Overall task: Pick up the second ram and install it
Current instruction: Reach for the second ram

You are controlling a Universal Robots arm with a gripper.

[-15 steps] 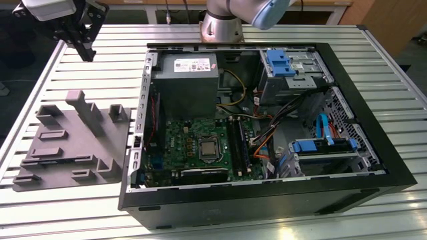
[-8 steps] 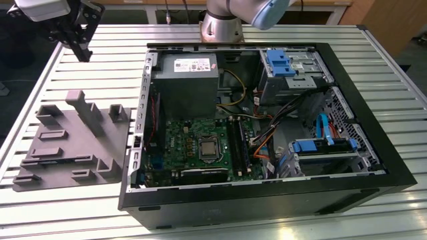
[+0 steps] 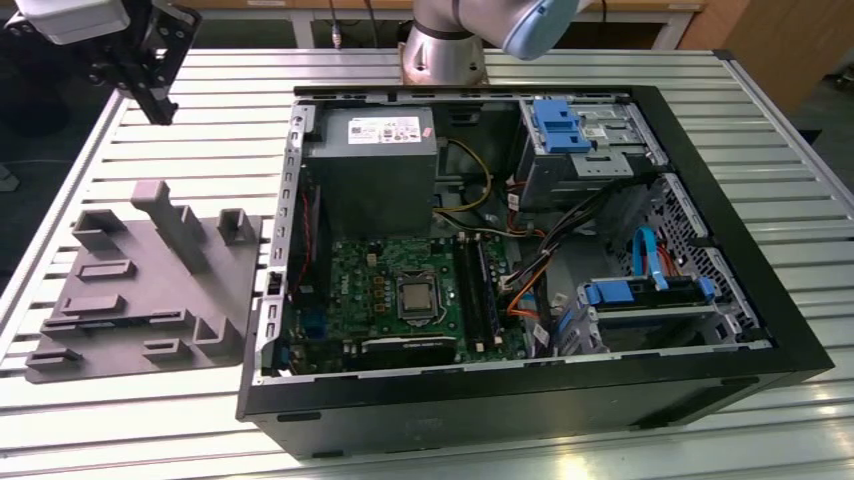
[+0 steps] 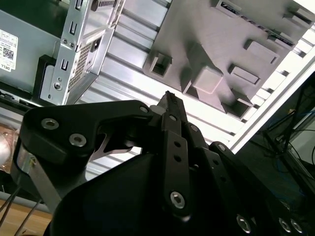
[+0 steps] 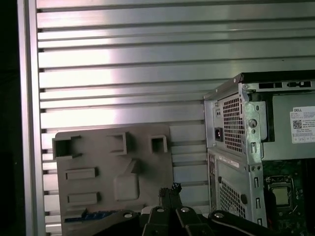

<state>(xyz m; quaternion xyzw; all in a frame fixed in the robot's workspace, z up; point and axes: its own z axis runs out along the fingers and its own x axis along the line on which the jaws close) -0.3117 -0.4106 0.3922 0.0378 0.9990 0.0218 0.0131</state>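
step in hand: the pick-up, at its early part, as i judge; the second ram is not yet grasped and not yet in the computer
gripper: the gripper hangs high above the far corner of the table, on the exterior view's left; its fingers look drawn together with nothing between them
second ram: in the first wrist view a thin blue-green strip lies at one corner of the grey tray, beside the flat pockets; i take it for the stick
tray: near the table's edge on the exterior view's left, just beside the computer case
target: the long black memory slots on the board inside the open case
next move calls for: fingers parted enough for a thin board, lined up along its narrow edge, and a gentle, straight lift
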